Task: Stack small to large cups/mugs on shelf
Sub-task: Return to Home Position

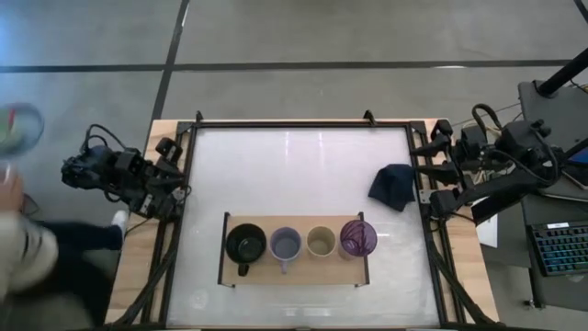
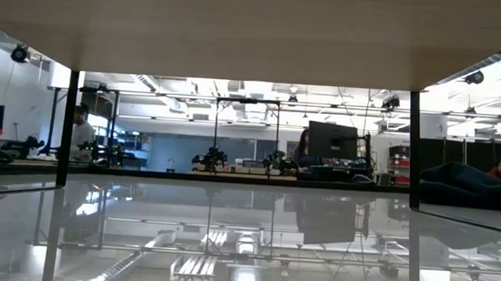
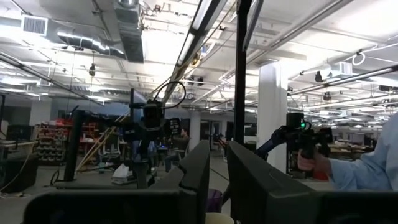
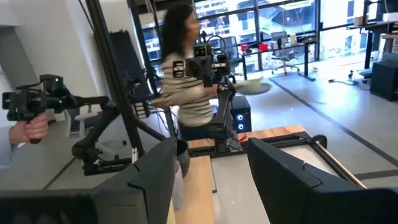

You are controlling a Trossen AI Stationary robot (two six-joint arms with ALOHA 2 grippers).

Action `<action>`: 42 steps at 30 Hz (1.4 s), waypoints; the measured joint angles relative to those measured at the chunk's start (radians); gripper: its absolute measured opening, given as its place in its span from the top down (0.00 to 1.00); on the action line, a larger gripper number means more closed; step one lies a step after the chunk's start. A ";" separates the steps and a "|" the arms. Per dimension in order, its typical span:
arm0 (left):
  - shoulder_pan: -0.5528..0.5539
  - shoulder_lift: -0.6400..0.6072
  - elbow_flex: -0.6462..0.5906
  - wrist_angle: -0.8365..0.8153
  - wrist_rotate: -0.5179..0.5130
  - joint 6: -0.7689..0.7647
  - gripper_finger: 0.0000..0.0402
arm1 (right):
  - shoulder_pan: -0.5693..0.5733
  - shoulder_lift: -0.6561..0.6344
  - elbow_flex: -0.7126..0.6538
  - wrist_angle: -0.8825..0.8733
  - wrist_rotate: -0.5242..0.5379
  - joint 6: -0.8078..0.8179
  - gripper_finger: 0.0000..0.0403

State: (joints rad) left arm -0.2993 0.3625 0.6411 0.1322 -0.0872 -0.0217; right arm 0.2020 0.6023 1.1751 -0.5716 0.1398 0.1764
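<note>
In the high view the light-wood shelf (image 1: 294, 272) lies near the table's near edge with four vessels standing on it in a row. From left to right they are the black mug (image 1: 246, 244), the grey-lavender mug (image 1: 286, 245), the cream-olive cup (image 1: 321, 241) and the purple cup (image 1: 358, 237). My left gripper (image 1: 175, 180) (image 3: 217, 183) waits at the table's left edge, narrowly open. My right gripper (image 1: 428, 175) (image 4: 211, 180) waits at the right edge, open. The low view shows the shelf's underside (image 2: 257, 28) and its black brackets (image 2: 68, 129).
A dark blue cloth (image 1: 393, 184) lies on the table near the right edge, beyond the purple cup. The white tabletop (image 1: 294, 170) lies bare between the arms. A person (image 1: 23, 248) stands left of the table, and a keyboard (image 1: 560, 246) sits to its right.
</note>
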 joint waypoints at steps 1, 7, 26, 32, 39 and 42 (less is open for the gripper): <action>0.000 0.000 0.000 0.000 0.000 0.000 0.89 | 0.000 0.000 0.000 0.000 0.000 0.000 0.52; 0.000 -0.037 -0.007 -0.034 0.000 -0.002 0.89 | 0.000 -0.018 0.000 -0.034 0.001 0.006 0.52; 0.000 -0.246 -0.106 -0.179 -0.002 -0.050 0.89 | 0.000 -0.308 -0.269 0.074 0.050 0.042 0.52; 0.000 -0.333 -0.159 -0.179 -0.148 -0.040 0.89 | 0.000 -0.409 -0.346 0.083 0.138 0.052 0.52; 0.000 -0.330 -0.166 -0.175 -0.282 0.000 0.89 | 0.000 -0.514 -0.374 0.081 0.153 0.038 0.52; 0.000 -0.333 -0.225 -0.046 -0.229 0.006 0.89 | 0.000 -0.554 -0.398 0.079 0.159 0.035 0.52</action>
State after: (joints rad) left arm -0.2995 0.0292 0.4160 0.0857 -0.3164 -0.0159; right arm 0.2024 0.0479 0.7766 -0.4924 0.2983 0.2115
